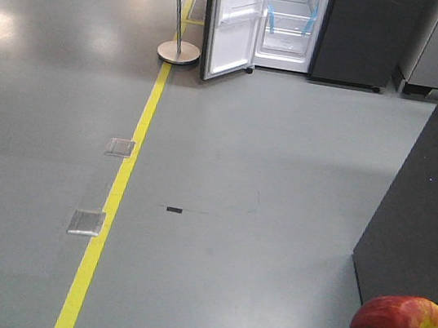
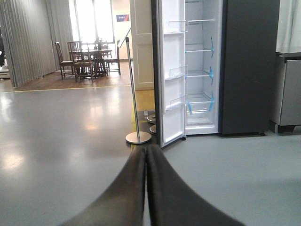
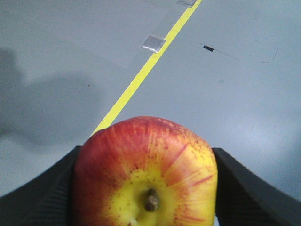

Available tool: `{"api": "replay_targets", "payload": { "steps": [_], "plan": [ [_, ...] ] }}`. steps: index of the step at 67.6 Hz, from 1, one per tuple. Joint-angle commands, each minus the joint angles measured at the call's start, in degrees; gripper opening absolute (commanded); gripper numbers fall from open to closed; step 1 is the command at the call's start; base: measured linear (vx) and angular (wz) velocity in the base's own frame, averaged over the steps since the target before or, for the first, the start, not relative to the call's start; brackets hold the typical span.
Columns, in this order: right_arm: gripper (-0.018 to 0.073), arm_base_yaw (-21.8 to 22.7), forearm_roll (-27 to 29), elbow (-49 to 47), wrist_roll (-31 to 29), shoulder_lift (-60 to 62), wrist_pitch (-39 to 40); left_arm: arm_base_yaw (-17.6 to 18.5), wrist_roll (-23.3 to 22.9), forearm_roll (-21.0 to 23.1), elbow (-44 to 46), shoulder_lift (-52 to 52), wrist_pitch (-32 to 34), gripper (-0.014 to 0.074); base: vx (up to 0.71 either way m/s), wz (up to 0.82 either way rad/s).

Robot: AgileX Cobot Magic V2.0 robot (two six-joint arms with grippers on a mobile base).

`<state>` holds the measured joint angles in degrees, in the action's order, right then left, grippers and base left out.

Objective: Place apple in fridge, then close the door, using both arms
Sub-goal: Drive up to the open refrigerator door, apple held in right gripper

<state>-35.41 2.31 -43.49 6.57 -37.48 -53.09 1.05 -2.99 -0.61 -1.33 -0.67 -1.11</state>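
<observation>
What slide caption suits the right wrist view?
Right gripper holding the apple over grey floor crossed by a yellow line.

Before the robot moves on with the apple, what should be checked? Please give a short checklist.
1. Apple clamped in right gripper: ok.
2. Door of fridge open: ok.
3. Shelves free: ok, they look bare.
4. Floor toward fridge free: ok; pole stand is left of door.
5. Left gripper free: ok, shut on nothing.
6. Shelves within reach: not ok, far across the floor.
</observation>
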Motion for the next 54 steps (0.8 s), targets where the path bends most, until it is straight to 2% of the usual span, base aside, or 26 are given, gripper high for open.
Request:
{"api": "replay_targets", "payload": {
  "steps": [1, 54],
  "plan": [
    [0.0223, 0.03, -0.12, -1.58, -0.74, 0.11, 3.78, 0.14, -0.24, 0.61, 1.03, -0.81, 4.34, -0.0006, 0.36, -0.03],
    [0.0223, 0.03, -0.12, -1.58, -0.74, 0.11, 3.71, 0.14, -0.24, 0.61, 1.03, -0.81, 4.34, -0.0006, 0.36, 0.02]
  ]
}}
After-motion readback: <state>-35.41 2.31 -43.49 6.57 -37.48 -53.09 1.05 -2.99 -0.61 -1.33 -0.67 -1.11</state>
